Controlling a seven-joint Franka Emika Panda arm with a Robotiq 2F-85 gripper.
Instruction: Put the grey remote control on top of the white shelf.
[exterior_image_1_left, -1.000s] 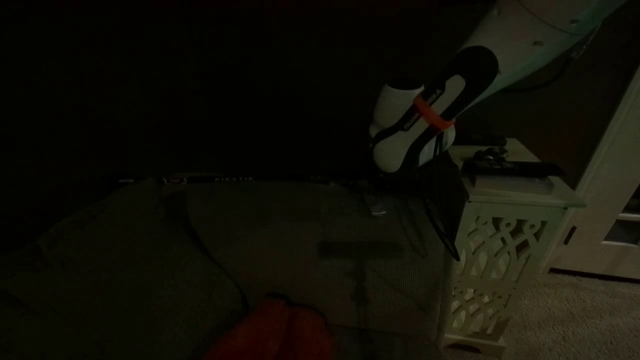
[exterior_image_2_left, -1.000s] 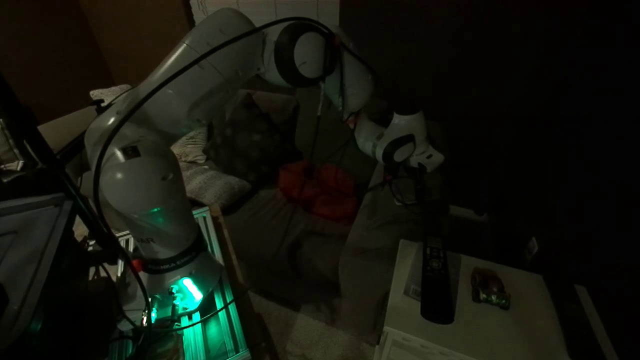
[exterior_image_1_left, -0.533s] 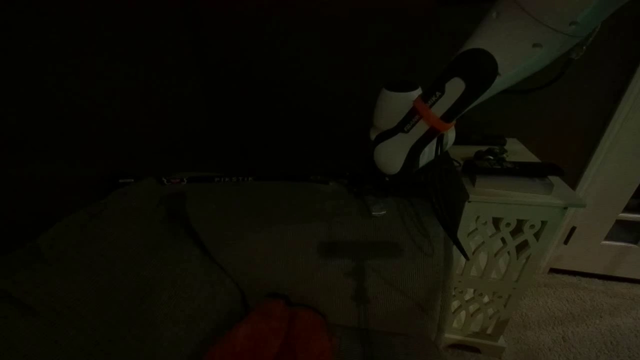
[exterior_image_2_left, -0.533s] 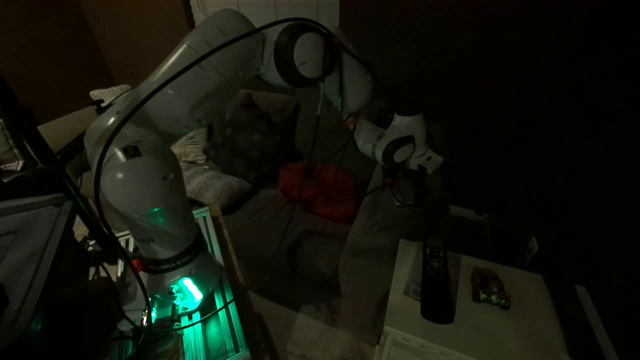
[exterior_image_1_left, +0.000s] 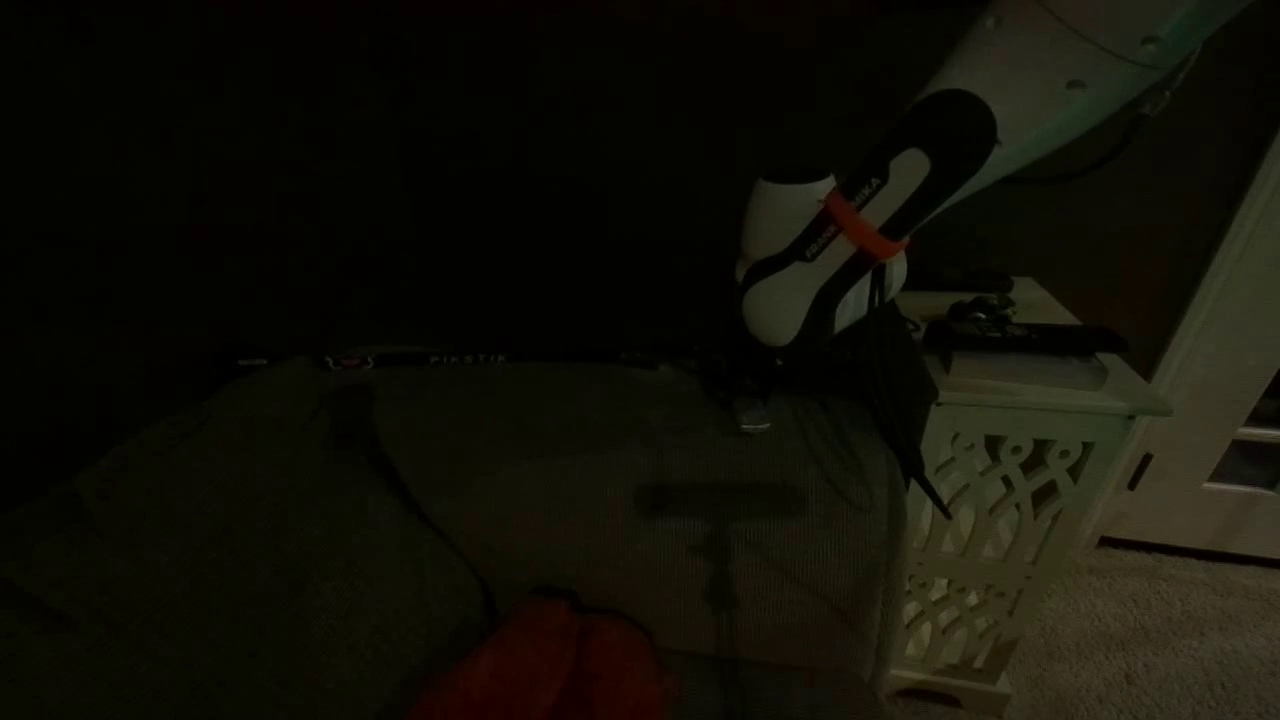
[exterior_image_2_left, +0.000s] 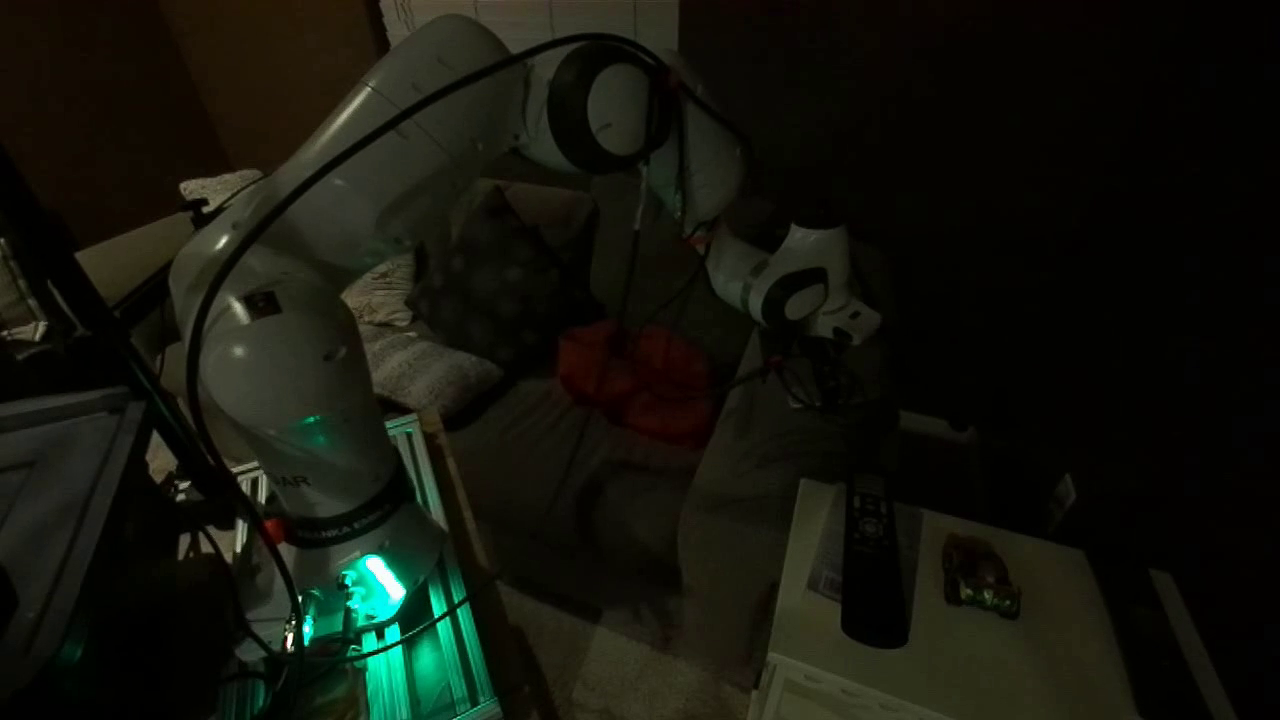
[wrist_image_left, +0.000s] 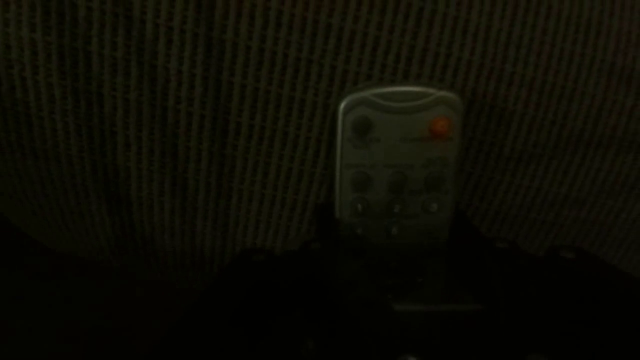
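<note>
Though my gripper (wrist_image_left: 394, 224) straddles the remote (wrist_image_left: 400, 160), placing remains.
I can't confirm a grasp; the white shelf (exterior_image_1_left: 1045, 416) stands right.

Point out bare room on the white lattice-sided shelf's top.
On the white lattice-sided shelf, bare top lies between the long black remote and the small shiny brownish object, widening toward the bottom of an exterior view. It's crowded where that remote lies over a flat pale slab.
</note>
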